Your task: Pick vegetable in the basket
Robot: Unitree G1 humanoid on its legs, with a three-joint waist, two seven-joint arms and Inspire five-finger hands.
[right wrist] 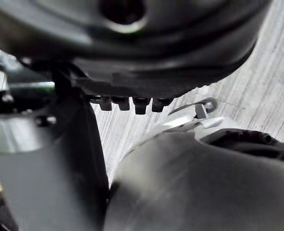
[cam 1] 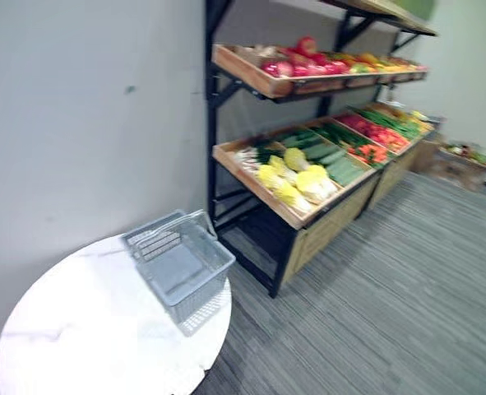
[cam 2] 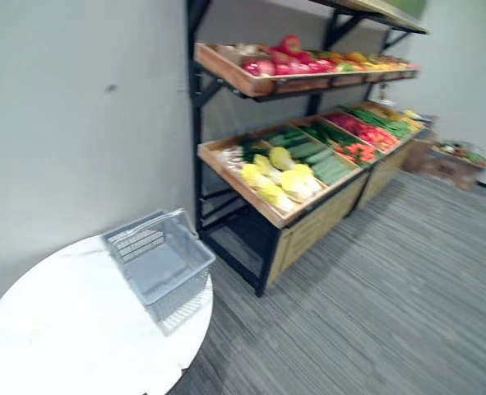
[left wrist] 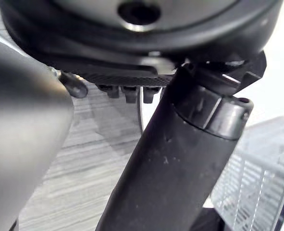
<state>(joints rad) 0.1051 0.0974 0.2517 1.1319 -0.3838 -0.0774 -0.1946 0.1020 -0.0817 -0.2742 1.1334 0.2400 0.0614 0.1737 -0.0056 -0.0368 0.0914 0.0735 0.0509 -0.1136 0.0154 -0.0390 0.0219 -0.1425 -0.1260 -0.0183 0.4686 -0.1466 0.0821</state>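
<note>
Vegetables (cam 1: 308, 169): lying in the slanted lower shelf (cam 1: 251, 177) of a black-framed rack (cam 1: 212, 148) by the wall, well apart from the basket.
Sorts seen: pale yellow cabbages (cam 1: 312, 183) at the near end, green cucumbers (cam 1: 339, 167) beside them, red and green heaps farther along, too small to name.
Basket (cam 1: 181, 265): grey plastic mesh, upright on the table at the edge nearest the rack, wire handles raised above its rim, bare bottom showing.
Table (cam 1: 70, 329): round, white marbled top, near the wall (cam 1: 78, 123).
Left hand (left wrist: 127, 77): hangs beside the table. Fingers (left wrist: 130, 95) sit in a loose row with the thumb (left wrist: 74, 85) off to one side, spread, touching nothing and holding nothing.
Right hand (right wrist: 146, 77): hangs over the floor, fingers (right wrist: 141, 106) in a slack row, clasping nothing.
Left wrist view adds: the basket's pale mesh wall close by, the white tabletop behind it, and striped floor (left wrist: 84, 159) past the fingers.
Right wrist view adds: the striped grey floor past the fingertips.
Head views add: an upper shelf (cam 1: 251, 76) carrying red fruit (cam 1: 304, 62), and low crates (cam 1: 465, 160) of produce in the far corner.
</note>
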